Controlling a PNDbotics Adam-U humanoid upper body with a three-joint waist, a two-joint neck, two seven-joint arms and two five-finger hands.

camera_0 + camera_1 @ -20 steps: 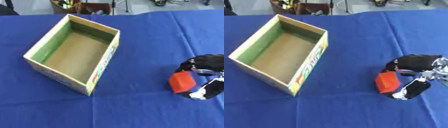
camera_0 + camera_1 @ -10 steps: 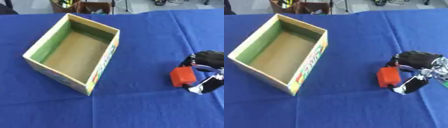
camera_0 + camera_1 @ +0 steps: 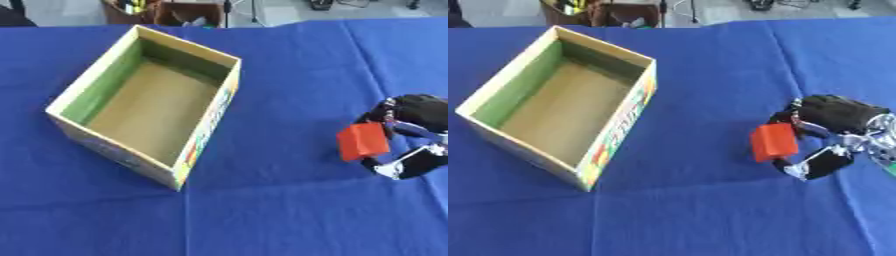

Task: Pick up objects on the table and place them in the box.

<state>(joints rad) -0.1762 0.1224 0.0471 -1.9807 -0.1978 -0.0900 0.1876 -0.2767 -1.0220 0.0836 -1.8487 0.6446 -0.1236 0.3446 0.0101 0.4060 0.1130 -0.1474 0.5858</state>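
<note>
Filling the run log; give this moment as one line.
right hand: shut on red block | left hand: not in view | box: empty, left of block | stage: block grasped, not boxed

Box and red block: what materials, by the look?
Open rectangular box: likely cardboard, with a matte brown floor, thin flat walls and printed colour outside. Small red block in the right hand: plain matte red with crisp faces, maybe plastic or foam; can't tell.

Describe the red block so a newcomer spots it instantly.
Start at the open cardboard box on the blue tablecloth, then look to its right, toward the table's right edge. There the robot's black right hand has its fingers curled round a small red block. It is the only red thing on the cloth.
</note>
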